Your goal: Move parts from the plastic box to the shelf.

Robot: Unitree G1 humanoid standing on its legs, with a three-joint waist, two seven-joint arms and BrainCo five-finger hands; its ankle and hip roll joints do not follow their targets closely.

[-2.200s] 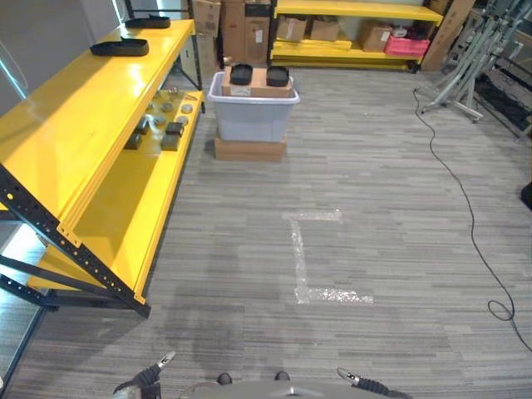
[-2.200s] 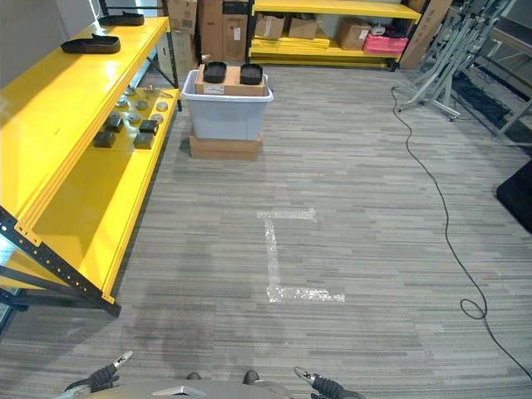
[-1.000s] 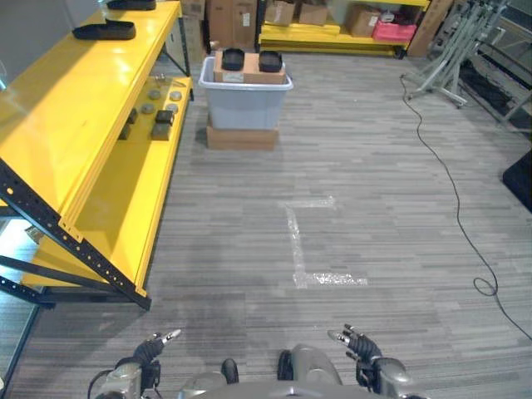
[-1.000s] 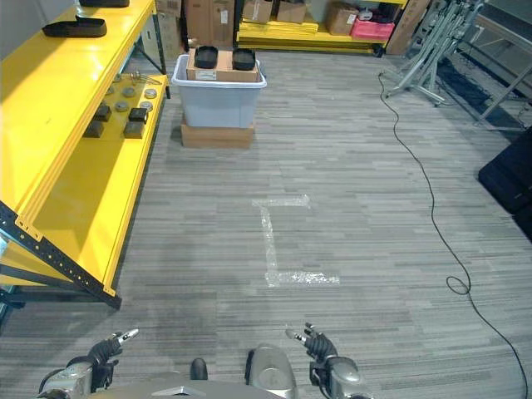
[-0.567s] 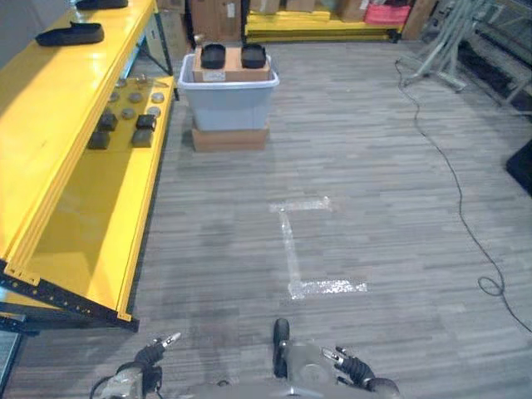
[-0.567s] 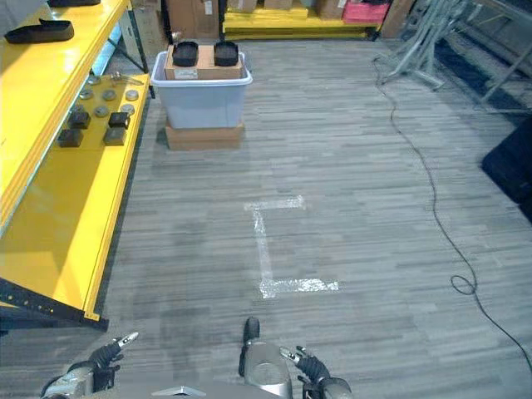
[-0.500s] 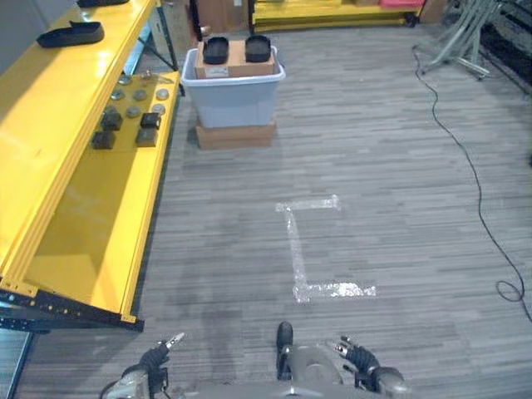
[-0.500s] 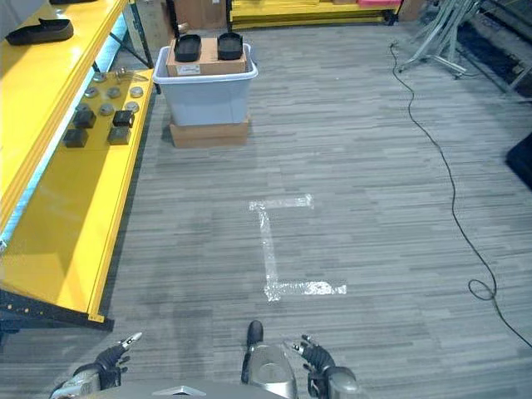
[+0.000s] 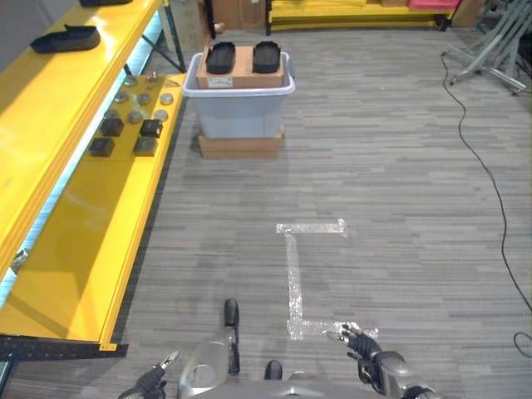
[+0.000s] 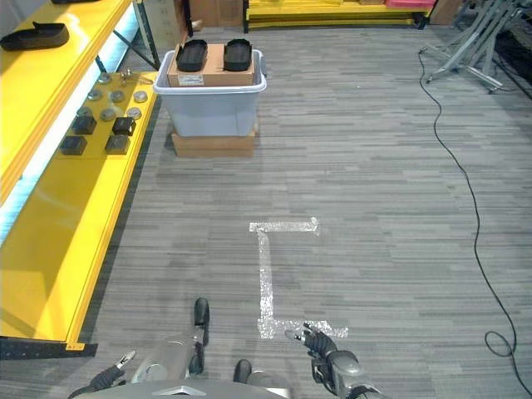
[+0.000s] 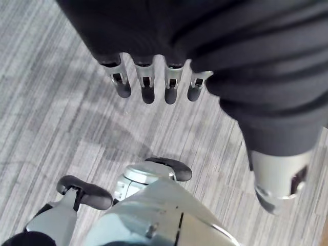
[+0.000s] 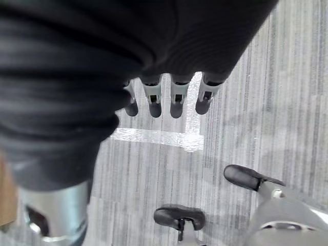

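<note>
We look down the aisle at the plastic box (image 9: 239,104), pale grey and standing on a flat cardboard base (image 9: 241,146) just beside the end of the yellow shelf (image 9: 79,241). Across the box's rim sits a cardboard carton (image 9: 243,76) with a small white label (image 9: 219,81) whose print we cannot read, and on that carton lie two black parts (image 9: 220,56), side by side. Whatever is deeper in the box is hidden under the carton. On the lower deck of the shelf we see a cluster of small round pieces (image 9: 145,87) and four dark blocks (image 9: 126,137) in two rows, and on the upper deck another black part (image 9: 65,38) lies near the edge. A three-sided bracket of white tape (image 9: 303,274) marks the striped grey floor (image 9: 391,183), with open floor between it and the box. Our left hand (image 11: 154,84) hangs low with its fingers straight and slack, holding nothing; our right hand (image 12: 169,100) is just as loose and empty, hovering above the corner of the tape.
</note>
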